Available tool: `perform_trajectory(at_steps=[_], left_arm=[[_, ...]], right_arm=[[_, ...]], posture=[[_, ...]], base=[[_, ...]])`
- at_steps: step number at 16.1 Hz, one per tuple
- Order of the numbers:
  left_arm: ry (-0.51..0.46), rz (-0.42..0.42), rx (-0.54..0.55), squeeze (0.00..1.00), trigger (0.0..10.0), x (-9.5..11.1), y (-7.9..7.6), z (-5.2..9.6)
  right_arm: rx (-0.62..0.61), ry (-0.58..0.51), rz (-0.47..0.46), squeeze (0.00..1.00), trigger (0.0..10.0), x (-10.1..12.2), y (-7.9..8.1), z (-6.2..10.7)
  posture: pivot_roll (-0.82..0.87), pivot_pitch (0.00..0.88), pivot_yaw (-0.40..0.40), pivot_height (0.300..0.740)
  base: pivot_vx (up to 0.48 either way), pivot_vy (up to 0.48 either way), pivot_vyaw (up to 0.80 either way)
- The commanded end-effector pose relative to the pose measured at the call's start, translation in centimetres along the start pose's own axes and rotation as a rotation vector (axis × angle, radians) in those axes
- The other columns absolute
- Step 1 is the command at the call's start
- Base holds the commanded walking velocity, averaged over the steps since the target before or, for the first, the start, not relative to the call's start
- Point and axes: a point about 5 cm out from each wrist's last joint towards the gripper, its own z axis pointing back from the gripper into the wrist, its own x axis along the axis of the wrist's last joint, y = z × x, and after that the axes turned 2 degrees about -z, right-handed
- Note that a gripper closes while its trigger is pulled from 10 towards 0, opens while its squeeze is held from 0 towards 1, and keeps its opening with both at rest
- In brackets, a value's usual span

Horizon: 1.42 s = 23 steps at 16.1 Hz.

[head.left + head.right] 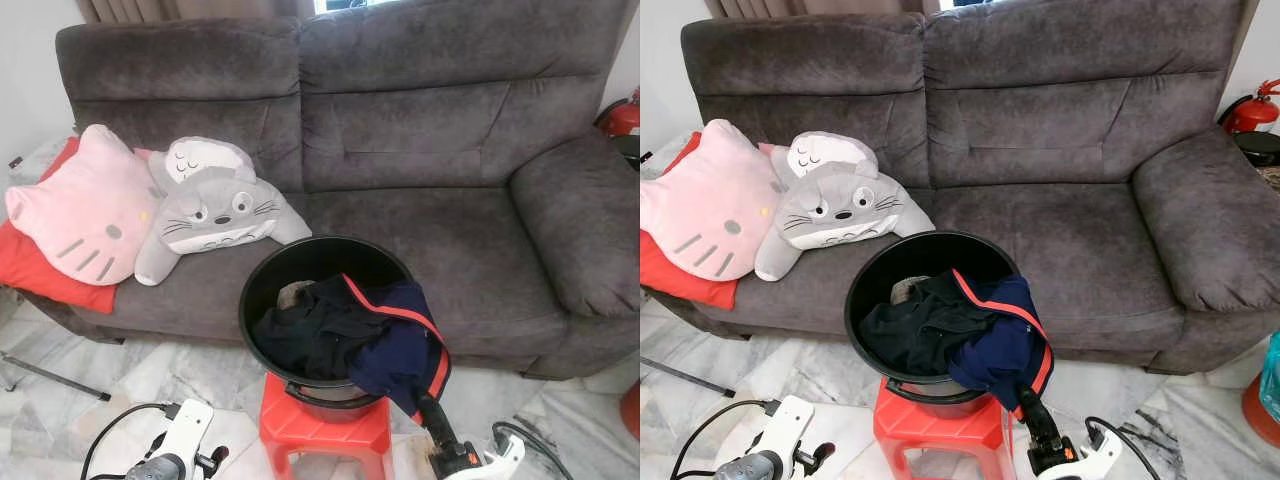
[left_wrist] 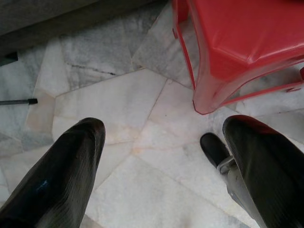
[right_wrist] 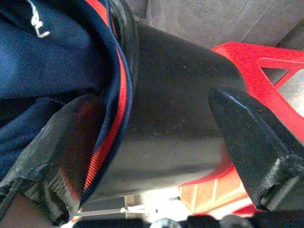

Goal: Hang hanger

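Both grippers have their jaws spread. The right gripper (image 3: pixel 156 142) is raised at the near right side of the black bucket (image 1: pixel 262 290), one finger against the navy garment with the red stripe (image 1: pixel 400 340) that hangs over the rim, the other out beside the bucket wall, closing on nothing. The left gripper (image 2: pixel 161 161) hangs low on the near left, fingers apart above the marble floor (image 2: pixel 118 99), beside a leg of the red stool (image 2: pixel 237 42).

A dark grey sofa (image 1: pixel 420 130) spans the far side. On its left seat lie a red cushion (image 1: pixel 40 270), a pink cat-face cushion (image 1: pixel 85 215) and a grey Totoro plush (image 1: pixel 215 210). The bucket stands on the stool just near the sofa's front, holding dark clothes (image 1: pixel 310 335).

No hanger can be made out; whether one lies under the clothes cannot be told.
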Motion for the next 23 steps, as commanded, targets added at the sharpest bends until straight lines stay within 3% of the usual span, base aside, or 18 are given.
perform_trajectory(at_steps=[1,8,9,15,19,23], left_arm=[[0.008,-0.026,0.01,0.0,10.0,-0.3,0.4,0.2],[0.008,-0.027,0.009,0.0,10.0,-0.3,0.4,0.1],[0.009,-0.027,0.009,0.0,10.0,-0.3,0.4,0.1],[0.011,-0.027,0.009,0.0,10.0,-0.3,0.3,0.2],[0.014,-0.031,0.01,0.0,10.0,-0.4,0.3,0.2],[0.016,-0.032,0.012,0.0,10.0,-0.4,0.4,0.2]], right_arm=[[-0.007,0.009,-0.005,0.0,10.0,-0.3,-0.1,0.2],[0.01,0.004,0.001,0.0,10.0,0.3,-0.2,0.2],[0.028,0.002,0.005,0.0,10.0,0.5,0.2,-0.5],[0.094,-0.01,0.01,0.0,10.0,0.6,0.8,-0.9],[0.166,-0.03,0.031,0.0,10.0,0.9,2.9,-2.8],[0.186,-0.038,0.044,0.0,10.0,0.7,4.0,-3.3]], posture=[[-0.18,0.0,0.136,0.74],[-0.18,0.0,0.137,0.74],[-0.18,0.0,0.137,0.74],[-0.18,0.0,0.138,0.74],[-0.18,0.0,0.139,0.74],[-0.18,0.0,0.138,0.74]], base=[[0.0,0.0,0.0],[0.0,0.0,0.0],[0.0,0.0,0.0],[0.0,0.0,0.0],[0.0,0.0,0.0],[0.0,0.0,0.0]])
